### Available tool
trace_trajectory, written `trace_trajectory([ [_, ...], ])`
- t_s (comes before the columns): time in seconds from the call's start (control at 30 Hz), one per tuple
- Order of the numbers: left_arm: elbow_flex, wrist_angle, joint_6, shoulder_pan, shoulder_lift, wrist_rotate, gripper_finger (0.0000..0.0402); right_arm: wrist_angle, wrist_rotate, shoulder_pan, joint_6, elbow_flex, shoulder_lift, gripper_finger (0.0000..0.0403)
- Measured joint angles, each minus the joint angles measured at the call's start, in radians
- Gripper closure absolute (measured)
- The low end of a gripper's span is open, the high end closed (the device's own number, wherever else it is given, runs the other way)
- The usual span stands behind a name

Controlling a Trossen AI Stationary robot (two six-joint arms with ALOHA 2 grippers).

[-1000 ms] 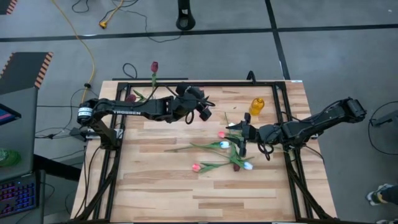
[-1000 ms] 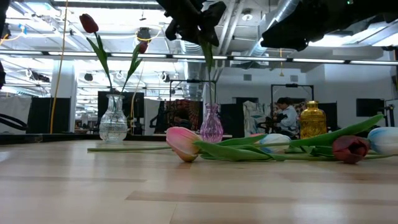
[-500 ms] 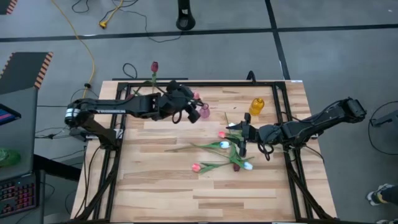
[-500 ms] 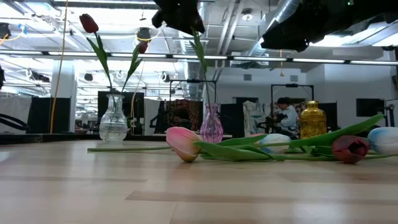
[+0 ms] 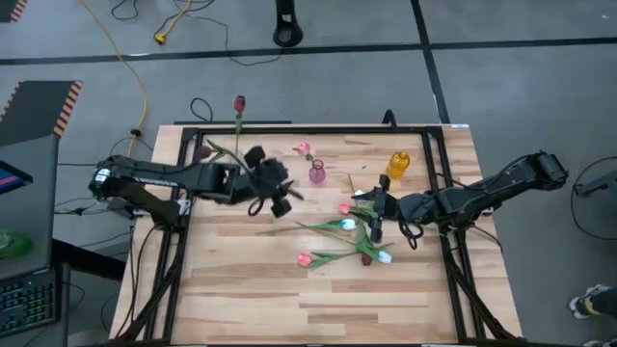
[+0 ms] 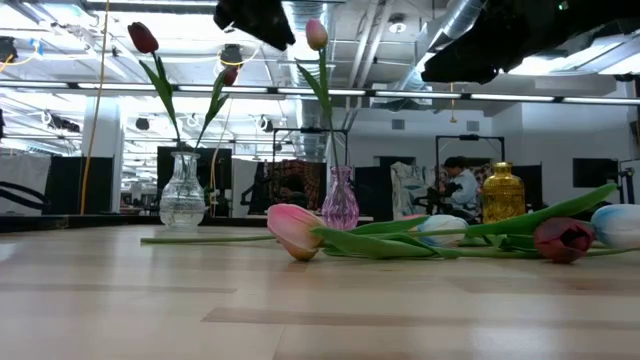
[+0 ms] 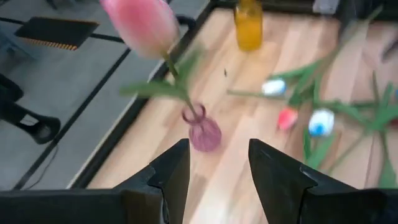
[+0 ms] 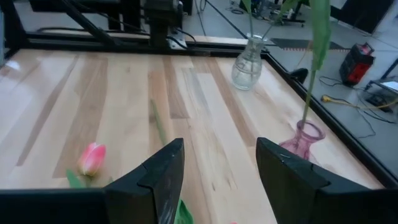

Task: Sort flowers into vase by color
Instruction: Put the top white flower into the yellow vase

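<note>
— Wooden table (image 5: 241, 289): flowers?
— One pink tulip (image 6: 316, 34) upright in pink vase (image 6: 340, 200); others lie mid-table.
— Grippers?
— Left gripper (image 5: 275, 193) spread, empty, beside vase. Right gripper (image 5: 374, 220) spread over loose tulips (image 5: 347, 241).

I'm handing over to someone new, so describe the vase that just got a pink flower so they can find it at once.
Start at the wooden table and look along its far edge, where three vases stand in a row. The one you want is the middle one, the small pink glass vase, with a single pink tulip standing in it. The clear vase holds dark red tulips, and the yellow vase is empty.
</note>
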Motion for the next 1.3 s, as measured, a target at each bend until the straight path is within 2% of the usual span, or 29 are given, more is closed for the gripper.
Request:
trace_trajectory([
  [0.2,-0.132,0.059,-0.084,-0.112,0.001,-0.063,0.0248,-0.3,0.056,-0.006,0.147,0.101,0.0,0.0177],
  [0.53,-0.353,0.423,-0.103,-0.212,0.003,-0.061,0.0249,-0.755,0.045,-0.068,0.523,0.12,0.019,0.0177],
  [0.6,-0.373,0.472,-0.103,-0.217,0.003,-0.06,0.0249,-0.785,0.039,-0.081,0.555,0.114,0.036,0.0177],
  [0.93,-0.374,0.483,-0.12,-0.223,0.003,-0.054,0.0249,-0.764,0.006,-0.165,0.568,0.114,0.231,0.0177],
  [1.1,-0.374,0.482,-0.121,-0.223,0.003,-0.053,0.0249,-0.749,-0.085,-0.214,0.562,0.114,0.317,0.0177],
  [1.3,-0.374,0.482,-0.121,-0.223,0.003,-0.053,0.0249,-0.678,-0.114,-0.26,0.511,0.114,0.397,0.0177],
])
